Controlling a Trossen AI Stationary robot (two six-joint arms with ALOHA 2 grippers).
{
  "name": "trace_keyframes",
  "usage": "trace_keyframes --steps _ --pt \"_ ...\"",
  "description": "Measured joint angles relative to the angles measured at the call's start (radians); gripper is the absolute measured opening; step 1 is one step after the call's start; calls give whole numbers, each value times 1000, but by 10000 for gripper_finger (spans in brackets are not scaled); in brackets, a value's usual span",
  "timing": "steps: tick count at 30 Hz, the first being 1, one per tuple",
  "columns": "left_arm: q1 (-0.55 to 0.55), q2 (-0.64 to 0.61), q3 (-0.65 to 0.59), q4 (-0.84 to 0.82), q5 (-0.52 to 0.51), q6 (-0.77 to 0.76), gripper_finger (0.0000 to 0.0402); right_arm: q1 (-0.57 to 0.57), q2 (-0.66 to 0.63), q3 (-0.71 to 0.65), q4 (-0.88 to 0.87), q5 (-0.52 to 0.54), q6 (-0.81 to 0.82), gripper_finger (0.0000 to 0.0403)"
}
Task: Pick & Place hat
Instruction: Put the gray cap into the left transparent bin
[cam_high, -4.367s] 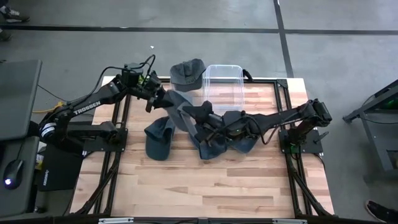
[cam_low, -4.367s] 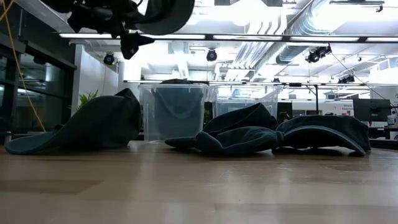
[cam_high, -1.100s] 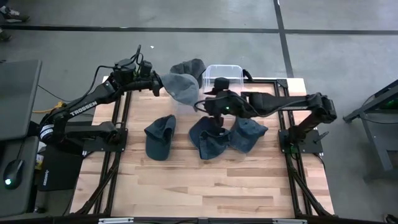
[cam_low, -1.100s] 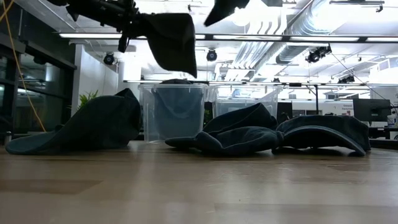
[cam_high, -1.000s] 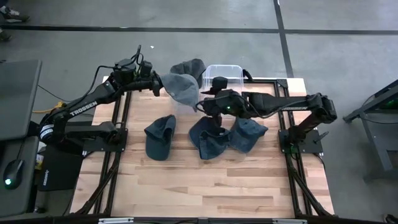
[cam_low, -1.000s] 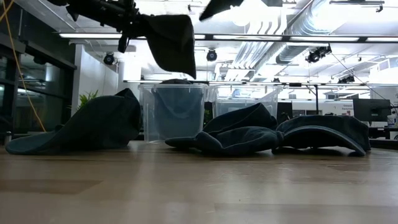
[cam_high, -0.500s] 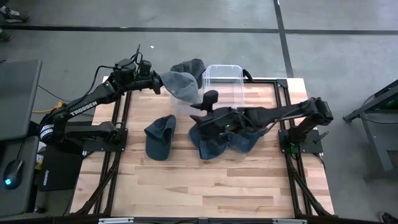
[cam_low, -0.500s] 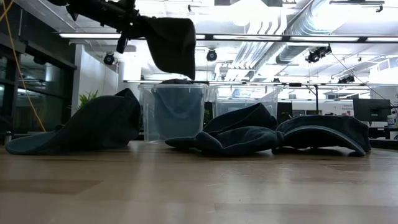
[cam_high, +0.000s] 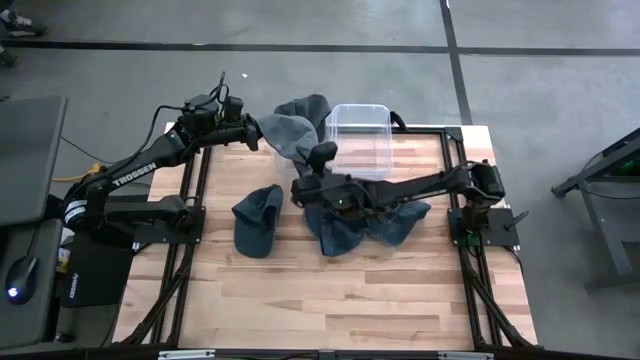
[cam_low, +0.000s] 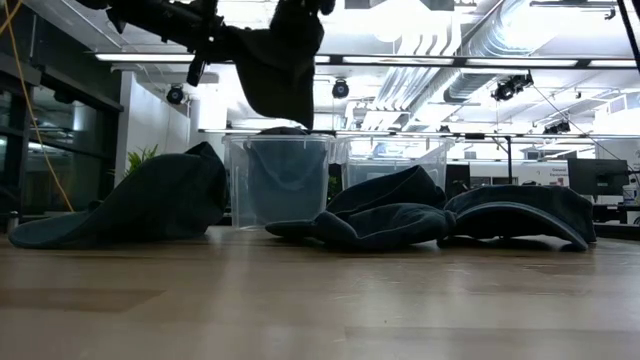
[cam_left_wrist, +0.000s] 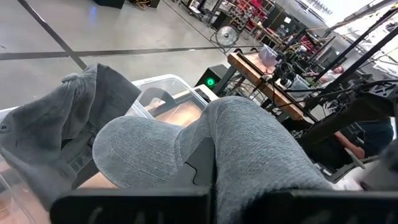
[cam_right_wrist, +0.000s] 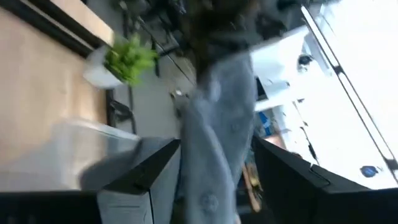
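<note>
My left gripper is shut on a grey hat, held high over the far left of the table above a clear bin; the hat also shows in the low view. My right gripper is raised beside that hat and open. In the right wrist view its fingers stand on either side of the hanging grey cloth; whether they touch it I cannot tell. Three dark hats lie on the table: left, middle, right. My left gripper holds the grey hat by its end toward the table's left, coming about level from the left side. The fingers show below the cloth in the left wrist view. The hat is lifted clear and droops away from the gripper above the bin.
Another grey hat lies in the bin at the far edge. A second clear bin stands beside it at the back. The near half of the wooden table is bare. A monitor and a mouse sit on a desk off the table's left.
My right gripper has swung from above the middle hats toward the table's left and far edge, up to the held grey hat, and now shows against it at the top of the low view. The hat still hangs from my left gripper, which has moved up and sideways.
</note>
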Motion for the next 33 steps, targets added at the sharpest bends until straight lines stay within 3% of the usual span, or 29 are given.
trace_keyframes --steps 9,18,33 --pt "0 0 0 -2 10 4 1 -78 -2 0 -10 -45 52 197" --pt "0 16 0 -32 9 10 1 -139 -4 2 132 -35 -86 196" --pt "0 96 0 -22 3 -22 3 -300 -5 3 99 -98 -84 196"
